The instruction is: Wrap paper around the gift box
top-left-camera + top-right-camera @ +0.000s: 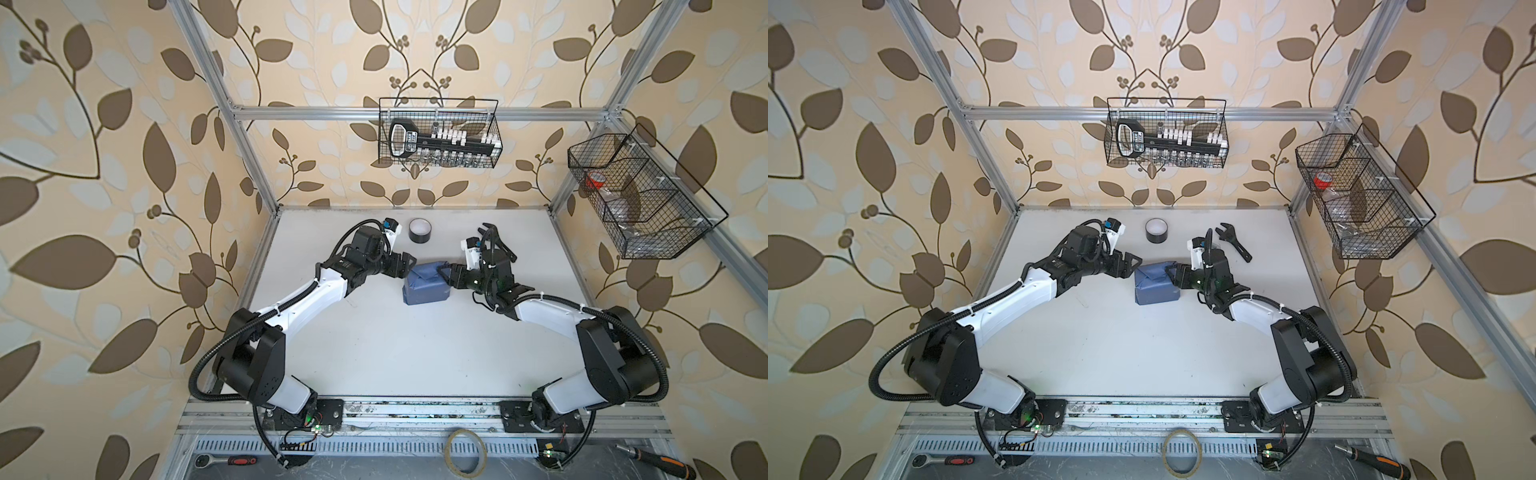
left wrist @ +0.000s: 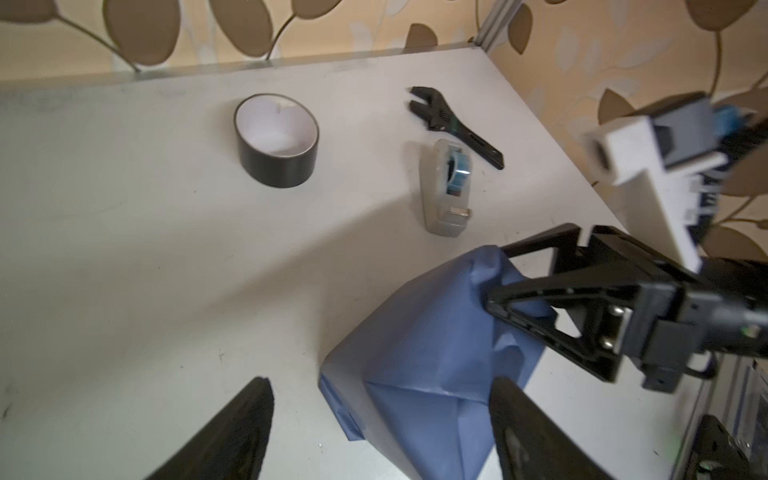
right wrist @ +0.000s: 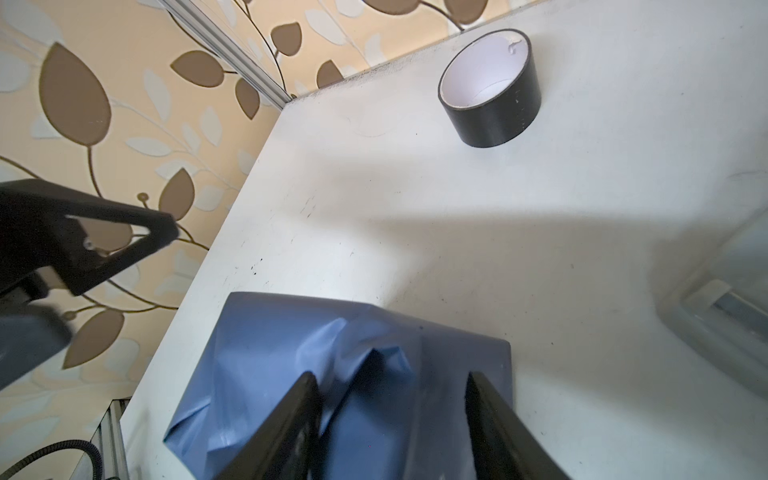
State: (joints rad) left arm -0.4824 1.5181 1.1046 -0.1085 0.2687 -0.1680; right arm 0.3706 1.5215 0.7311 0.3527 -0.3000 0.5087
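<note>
The left gripper hangs, fingers spread, at 9 o'clock of the bundled paper. At 3 o'clock, the right gripper is open at the paper

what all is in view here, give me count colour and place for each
paper: 1, slate blue, wrapped into a parcel mid-table; gift box hidden inside
black tape roll: 1, black, back of table
adjustable wrench: 1, black, back right of table
tape dispenser: 1, clear grey, blue roll inside, beside the wrench
wire baskets: 2, black, back rail and right rail
socket set: 1, black and white, back basket
red tape roll: 1, red, right basket
tape ring: 1, clear, front ledge
ratchet: 1, red-black handle, front left
screwdriver: 1, orange-black handle, front right
table: 1, white
left gripper: 1, black, open, left of the parcel
right gripper: 1, black, open at the paper, parcel's far right corner
</note>
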